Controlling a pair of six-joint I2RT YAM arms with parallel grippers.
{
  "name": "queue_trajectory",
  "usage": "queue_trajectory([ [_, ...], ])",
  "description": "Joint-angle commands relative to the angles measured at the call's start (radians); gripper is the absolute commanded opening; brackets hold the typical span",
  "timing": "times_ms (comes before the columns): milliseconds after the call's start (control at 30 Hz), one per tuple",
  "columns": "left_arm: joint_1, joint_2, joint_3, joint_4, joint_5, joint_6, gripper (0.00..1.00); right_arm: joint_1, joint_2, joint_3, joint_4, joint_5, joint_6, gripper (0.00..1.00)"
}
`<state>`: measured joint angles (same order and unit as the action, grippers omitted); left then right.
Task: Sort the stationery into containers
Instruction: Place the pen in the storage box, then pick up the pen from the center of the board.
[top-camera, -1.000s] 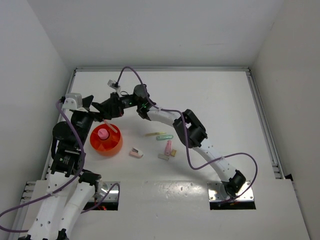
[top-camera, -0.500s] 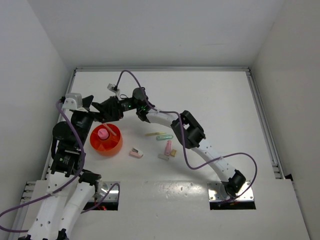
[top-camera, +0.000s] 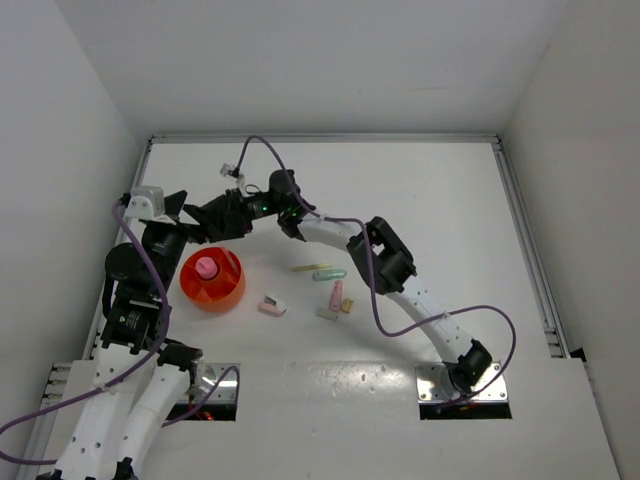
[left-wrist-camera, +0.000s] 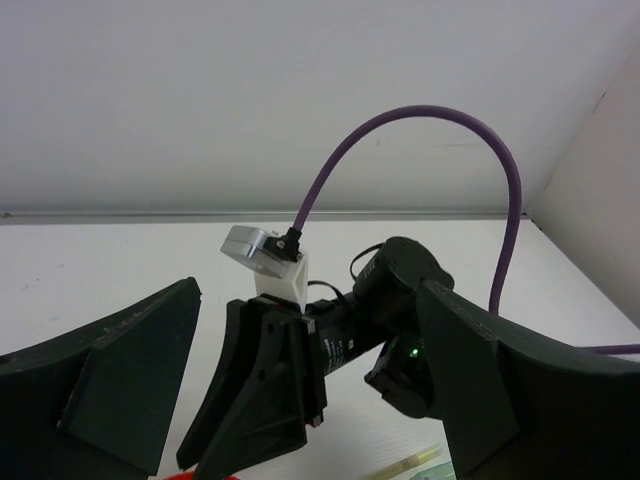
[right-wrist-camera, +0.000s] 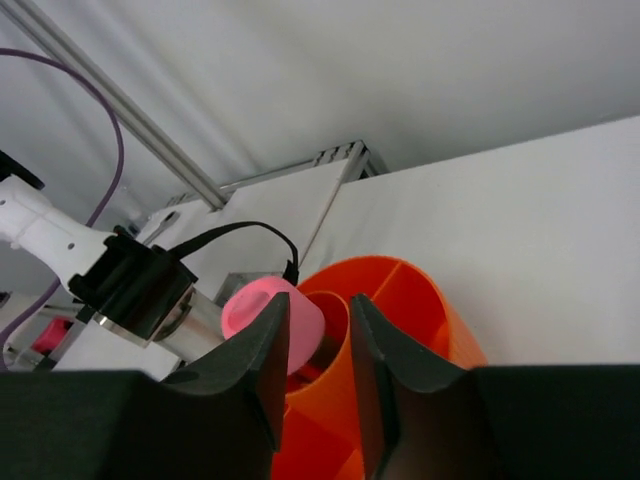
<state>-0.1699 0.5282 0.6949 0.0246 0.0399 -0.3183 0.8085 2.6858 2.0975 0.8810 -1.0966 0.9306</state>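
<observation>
My right gripper (right-wrist-camera: 320, 330) hangs over the orange bowl (right-wrist-camera: 440, 325), jaws slightly apart, empty — the pink-capped tube (right-wrist-camera: 262, 306) stands inside. Leaving crooked, a finger could snag its cap and tip the bowl.

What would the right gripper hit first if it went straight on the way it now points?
Most likely the orange bowl: in the right wrist view its divided inside shows right between the fingers, with the pink cap standing just left of that line. Depth is hard to judge.
</observation>
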Motion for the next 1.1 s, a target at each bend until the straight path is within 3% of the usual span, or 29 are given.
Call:
queue_trajectory([
  [0,0.007,-0.007,0.005,0.040,0.005,0.010,0.94,-0.090,-0.161,-0.020,-0.106,0.020,-0.094,0.26],
  [33,0.007,-0.007,0.005,0.040,0.005,0.010,0.94,-0.110,-0.184,-0.021,-0.187,0.032,-0.140,0.22],
  [100,0.007,-0.007,0.005,0.040,0.015,0.010,0.89,-0.150,-0.263,-0.011,-0.538,0.059,-0.289,0.14],
  [133,0.007,-0.007,0.005,0.040,0.015,0.001,0.86,-0.182,-0.288,-0.001,-0.677,0.114,-0.490,0.12],
  [167,0.007,-0.007,0.005,0.040,0.024,0.001,0.65,-0.193,-0.312,0.018,-0.815,0.153,-0.616,0.09],
  [200,0.007,-0.007,0.005,0.040,0.025,0.001,0.50,-0.193,-0.366,0.027,-1.091,0.215,-0.754,0.09],
  [233,0.007,-0.007,0.005,0.040,0.034,0.001,0.34,-0.193,-0.391,0.027,-1.204,0.365,-1.015,0.10],
  [267,0.007,-0.007,0.014,0.040,0.034,0.001,0.15,-0.193,-0.414,-0.002,-1.303,0.421,-1.147,0.26],
  [300,0.007,0.004,0.014,0.031,0.034,-0.010,0.12,-0.193,-0.463,-0.028,-1.426,0.545,-1.229,0.40],
  [333,0.007,0.004,0.014,0.031,0.034,-0.010,0.12,-0.193,-0.484,-0.104,-1.461,0.588,-1.325,0.55],
  [367,0.007,0.016,0.023,0.031,0.034,-0.010,0.20,-0.193,-0.503,-0.134,-1.499,0.621,-1.373,0.69],
  [433,0.007,0.035,0.034,0.011,0.034,-0.010,0.53,-0.193,-0.546,-0.204,-1.615,0.661,-1.481,0.71],
  [467,0.007,0.055,0.034,0.011,0.057,-0.019,0.80,-0.193,-0.558,-0.223,-1.654,0.661,-1.516,0.71],
  [533,0.007,0.082,0.046,-0.003,0.081,-0.019,0.88,-0.193,-0.584,-0.279,-1.732,0.649,-1.565,0.59],
  [567,0.007,0.108,0.061,-0.003,0.109,-0.019,0.90,-0.180,-0.596,-0.293,-1.754,0.649,-1.608,0.40],
  [667,0.007,0.119,0.072,-0.028,0.118,-0.019,0.90,-0.132,-0.594,-0.332,-1.778,0.661,-1.618,0.17],
  [700,0.007,0.119,0.072,-0.028,0.106,-0.019,0.80,-0.123,-0.581,-0.332,-1.778,0.676,-1.618,0.11],
  [767,0.007,0.110,0.072,-0.028,0.085,-0.019,0.32,-0.106,-0.551,-0.332,-1.778,0.723,-1.589,0.09],
  [800,0.007,0.110,0.063,-0.028,0.074,-0.019,0.06,-0.092,-0.538,-0.332,-1.778,0.737,-1.578,0.14],
  [867,0.007,0.099,0.063,-0.028,0.064,-0.019,0.04,-0.077,-0.517,-0.321,-1.778,0.764,-1.569,0.26],
  [900,0.007,0.099,0.063,-0.028,0.051,-0.019,0.23,-0.065,-0.505,-0.321,-1.778,0.773,-1.554,0.36],
  [967,0.007,0.099,0.063,-0.028,0.041,-0.019,0.56,-0.051,-0.504,-0.330,-1.742,0.808,-1.544,0.43],
  [1033,0.007,0.099,0.063,-0.028,0.041,-0.019,0.78,-0.040,-0.515,-0.369,-1.684,0.840,-1.515,0.46],
  [1067,0.007,0.099,0.063,-0.028,0.041,-0.019,0.78,-0.029,-0.515,-0.369,-1.671,0.871,-1.515,0.47],
])
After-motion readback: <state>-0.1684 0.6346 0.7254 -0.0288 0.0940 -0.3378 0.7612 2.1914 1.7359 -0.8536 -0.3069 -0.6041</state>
